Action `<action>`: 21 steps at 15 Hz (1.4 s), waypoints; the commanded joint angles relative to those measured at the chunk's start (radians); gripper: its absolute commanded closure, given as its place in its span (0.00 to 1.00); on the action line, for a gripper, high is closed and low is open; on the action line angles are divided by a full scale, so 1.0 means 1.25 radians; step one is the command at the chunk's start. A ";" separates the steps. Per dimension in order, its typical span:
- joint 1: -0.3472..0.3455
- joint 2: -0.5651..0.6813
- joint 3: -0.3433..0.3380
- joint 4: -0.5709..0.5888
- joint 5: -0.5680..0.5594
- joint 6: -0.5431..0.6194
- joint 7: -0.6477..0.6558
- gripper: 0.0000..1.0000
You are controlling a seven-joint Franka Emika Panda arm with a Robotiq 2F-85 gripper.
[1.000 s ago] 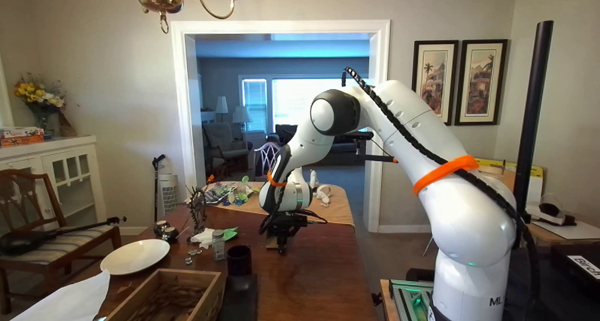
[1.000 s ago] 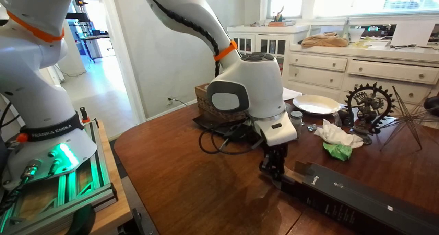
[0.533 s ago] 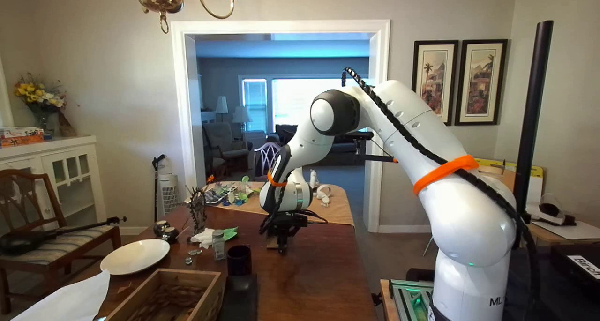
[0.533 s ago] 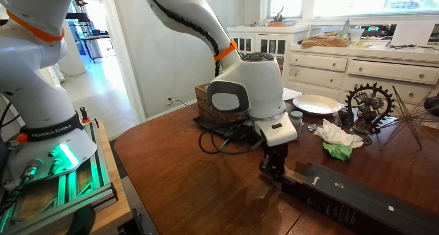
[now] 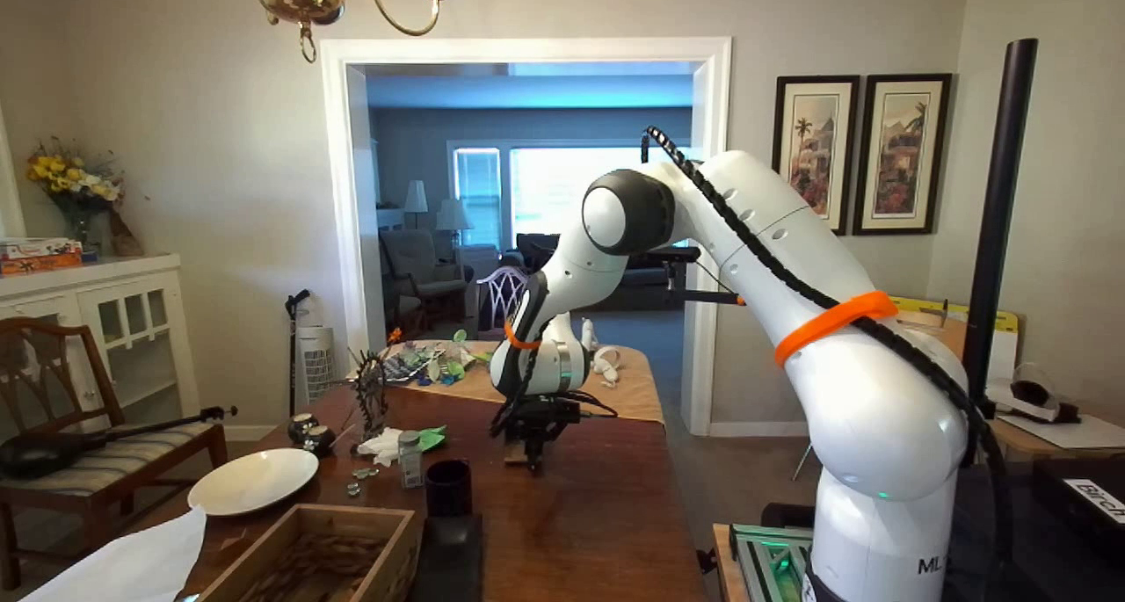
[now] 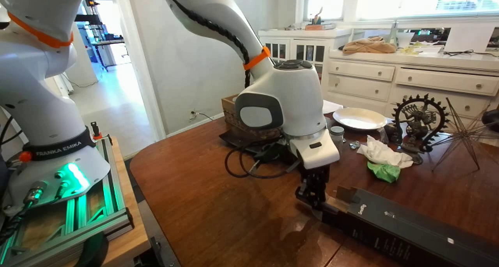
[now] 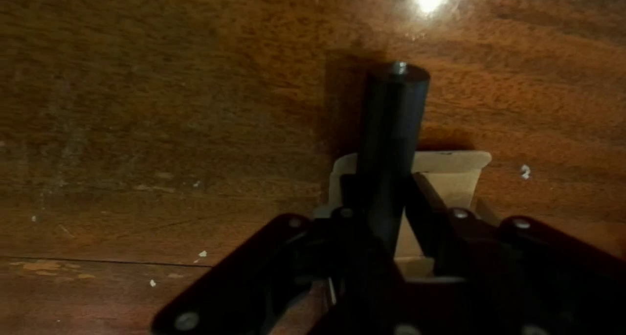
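My gripper (image 7: pixel 381 186) is low over the wooden table, its fingers closed on both sides of a black rod (image 7: pixel 396 105) with a small metal stud at its tip. The rod's other end runs back under the dark gripper and is hidden. Below the fingers shows a tan open cardboard flap (image 7: pixel 452 176). In an exterior view the gripper (image 6: pixel 315 206) is at the open end of a long black box (image 6: pixel 413 230) lying on the table; whether the rod reaches inside cannot be told. The gripper (image 5: pixel 533 461) also shows in an exterior view, mostly hiding the box.
A white plate (image 6: pixel 360 119), a glass jar (image 6: pixel 336 136), crumpled white and green paper (image 6: pixel 384 171), a dark statue (image 6: pixel 420 121) and a wire star (image 6: pixel 464 134) stand on the table. A wooden crate (image 5: pixel 387 540) and black cup (image 5: pixel 449 488) are at one end.
In the last half second the gripper has shifted slightly right in both exterior views. The black box has slid a little right and toward the camera along with it.
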 commanded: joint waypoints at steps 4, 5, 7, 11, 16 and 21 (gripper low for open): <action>0.038 -0.007 -0.038 -0.015 0.008 -0.020 0.043 0.93; 0.046 -0.008 -0.046 -0.016 0.006 -0.026 0.053 0.93; 0.069 -0.010 -0.064 -0.023 0.001 -0.033 0.074 0.93; 0.107 -0.033 -0.078 -0.050 -0.005 -0.041 0.087 0.93; 0.119 -0.014 -0.081 -0.038 -0.003 -0.021 0.088 0.70; 0.125 -0.017 -0.086 -0.043 -0.003 -0.021 0.094 0.70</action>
